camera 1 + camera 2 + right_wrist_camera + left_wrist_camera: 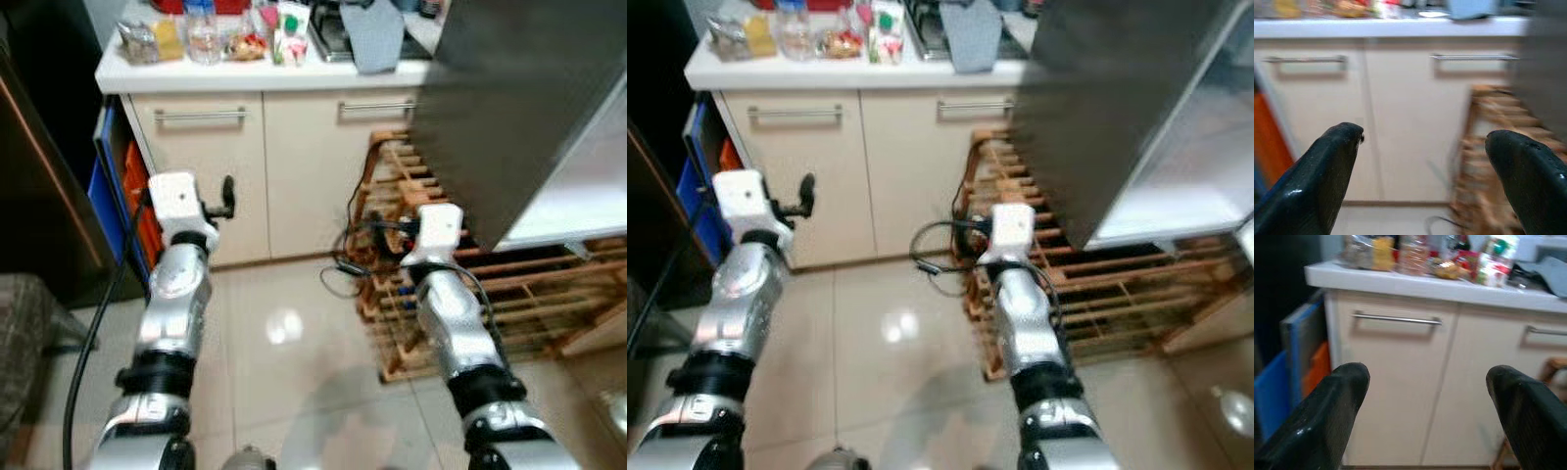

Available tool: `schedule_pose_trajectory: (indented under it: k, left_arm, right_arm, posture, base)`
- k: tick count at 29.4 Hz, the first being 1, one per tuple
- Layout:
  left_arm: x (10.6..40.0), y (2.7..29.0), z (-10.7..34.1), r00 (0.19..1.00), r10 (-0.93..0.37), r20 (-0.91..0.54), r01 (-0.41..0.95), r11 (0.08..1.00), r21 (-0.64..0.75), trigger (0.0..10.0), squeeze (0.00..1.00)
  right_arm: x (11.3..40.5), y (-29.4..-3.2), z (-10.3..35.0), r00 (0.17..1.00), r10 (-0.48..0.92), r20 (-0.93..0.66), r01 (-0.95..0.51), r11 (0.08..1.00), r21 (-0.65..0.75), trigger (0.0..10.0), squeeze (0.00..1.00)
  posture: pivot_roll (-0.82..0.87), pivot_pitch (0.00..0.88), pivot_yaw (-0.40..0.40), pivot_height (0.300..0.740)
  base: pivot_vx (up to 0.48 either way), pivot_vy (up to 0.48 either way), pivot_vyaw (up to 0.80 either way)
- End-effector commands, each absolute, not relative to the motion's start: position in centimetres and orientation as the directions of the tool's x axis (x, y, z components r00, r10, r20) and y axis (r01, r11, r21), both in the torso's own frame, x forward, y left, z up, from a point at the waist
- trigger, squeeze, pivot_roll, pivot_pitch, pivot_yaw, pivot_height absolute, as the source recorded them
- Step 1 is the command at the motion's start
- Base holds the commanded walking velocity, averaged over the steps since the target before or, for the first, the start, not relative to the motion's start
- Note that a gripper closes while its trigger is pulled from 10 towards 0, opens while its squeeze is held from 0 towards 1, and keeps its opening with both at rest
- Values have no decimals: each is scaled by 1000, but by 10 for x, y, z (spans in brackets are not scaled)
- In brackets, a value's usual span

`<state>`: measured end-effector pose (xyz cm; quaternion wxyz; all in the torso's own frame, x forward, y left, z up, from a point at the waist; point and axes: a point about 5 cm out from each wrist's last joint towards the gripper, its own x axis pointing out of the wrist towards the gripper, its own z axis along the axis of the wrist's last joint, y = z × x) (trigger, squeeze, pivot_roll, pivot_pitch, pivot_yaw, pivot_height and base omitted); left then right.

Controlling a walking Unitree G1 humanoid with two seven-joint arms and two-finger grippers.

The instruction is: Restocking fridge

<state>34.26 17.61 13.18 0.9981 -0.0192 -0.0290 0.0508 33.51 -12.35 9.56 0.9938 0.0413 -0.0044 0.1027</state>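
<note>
Left eye view: groceries (211,39) crowd the table (255,76) ahead. Both claws, left claw (1427,396) and right claw (1422,161), gape wide and empty. Approach squarely before reaching, avoiding the wooden rack (460,294).

Groceries (211,39) sit on the surface (245,76) above cabinets (265,166); a wooden rack (460,294) stands right, beneath the fridge door (509,108).

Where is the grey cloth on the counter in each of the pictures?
Left eye view: the grey cloth hangs over the counter edge, top middle.
Right eye view: same cloth, top middle, a bit further left.
Left wrist view: a corner of it at the far right edge.
Right wrist view: a pale blurred shape at the top, likely the cloth.
Shared landmark: the right-hand cabinet door handle, just below the cloth.
</note>
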Motion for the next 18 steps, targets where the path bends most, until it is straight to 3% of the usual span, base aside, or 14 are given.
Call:
schedule_pose_trajectory:
  k: [1, 14, 18]
  left_arm:
    - [343, 164, 135, 995, 60, 74, -59, 998, -20, 10000, 0]
    - [343, 153, 144, 990, -7, 142, -7, 995, 95, 10000, 0]
    - [343, 150, 155, 982, -8, 191, -12, 995, 102, 10000, 0]
  right_arm:
    - [338, -132, 98, 981, 191, 29, -192, 979, 71, 10000, 0]
    - [338, -137, 93, 987, 161, 8, -161, 981, 108, 10000, 0]
    - [339, -129, 99, 979, 200, 35, -203, 974, 97, 10000, 0]
  posture:
    - [-16, 0, -30, 740]
    - [10, 0, -59, 740]
    - [14, 0, -69, 740]
  base:
    - [0, 0, 506]
    - [0, 0, 461]
    - [431, 0, 0]
